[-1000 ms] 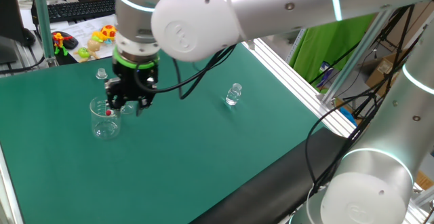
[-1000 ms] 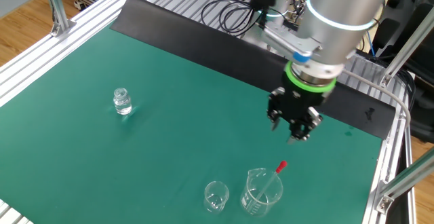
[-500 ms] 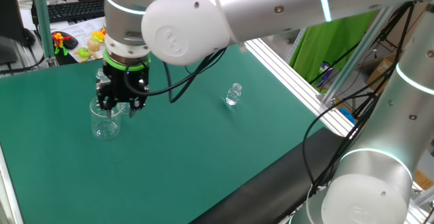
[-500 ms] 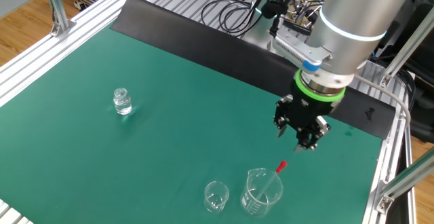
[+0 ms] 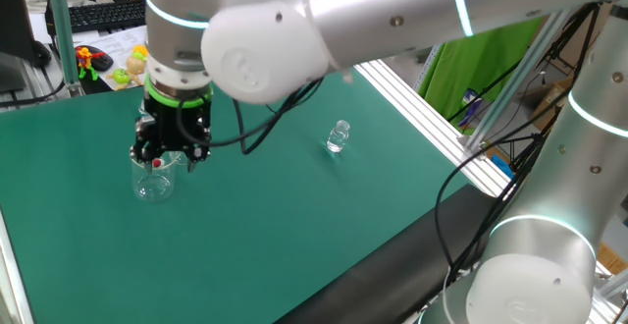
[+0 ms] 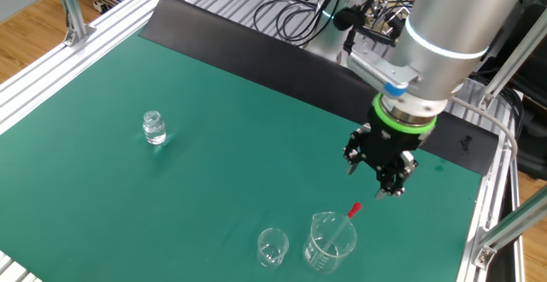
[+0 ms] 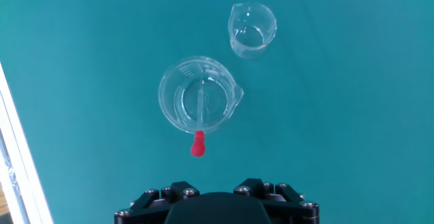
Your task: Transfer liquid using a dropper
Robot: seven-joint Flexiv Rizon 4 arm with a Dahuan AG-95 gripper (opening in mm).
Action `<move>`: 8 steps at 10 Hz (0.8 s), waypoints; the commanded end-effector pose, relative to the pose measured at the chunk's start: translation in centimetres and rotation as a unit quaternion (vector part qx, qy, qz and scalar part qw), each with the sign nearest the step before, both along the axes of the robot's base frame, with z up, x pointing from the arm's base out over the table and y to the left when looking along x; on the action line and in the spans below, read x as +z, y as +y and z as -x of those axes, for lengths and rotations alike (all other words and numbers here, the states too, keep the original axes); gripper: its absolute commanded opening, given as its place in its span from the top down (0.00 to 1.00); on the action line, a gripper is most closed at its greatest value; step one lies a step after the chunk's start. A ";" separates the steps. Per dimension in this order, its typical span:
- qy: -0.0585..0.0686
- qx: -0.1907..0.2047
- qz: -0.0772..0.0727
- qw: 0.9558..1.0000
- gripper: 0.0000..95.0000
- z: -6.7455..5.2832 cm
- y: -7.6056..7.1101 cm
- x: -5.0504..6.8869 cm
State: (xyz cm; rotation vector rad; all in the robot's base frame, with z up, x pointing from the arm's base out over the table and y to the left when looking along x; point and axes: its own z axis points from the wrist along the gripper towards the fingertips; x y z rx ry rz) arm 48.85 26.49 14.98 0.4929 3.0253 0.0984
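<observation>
The gripper (image 6: pixel 384 182), jaw state unclear, hangs above the dropper (image 6: pixel 349 214) leaning in the larger beaker (image 6: pixel 330 240), poised for grasping.

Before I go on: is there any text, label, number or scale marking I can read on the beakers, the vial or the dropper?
No text here reads as words or numbers.
Larger beaker: faint graduation lines on the glass, too small to read.
Smaller beaker: no legible marking.
Vial: no label visible.
Dropper: plain red bulb, no print.
Papers beside the keyboard behind the table: too blurred to read.
</observation>
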 end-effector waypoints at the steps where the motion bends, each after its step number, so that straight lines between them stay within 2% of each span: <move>1: -0.010 -0.008 0.000 1.000 0.40 -0.5 0.4 -0.5; 3: -0.009 -0.013 -0.002 1.000 0.40 -0.8 1.0 -0.3; 5: -0.010 -0.016 -0.001 1.000 0.40 -1.5 1.6 -0.6; 8: -0.009 -0.013 -0.001 1.000 0.40 -2.7 1.5 -0.6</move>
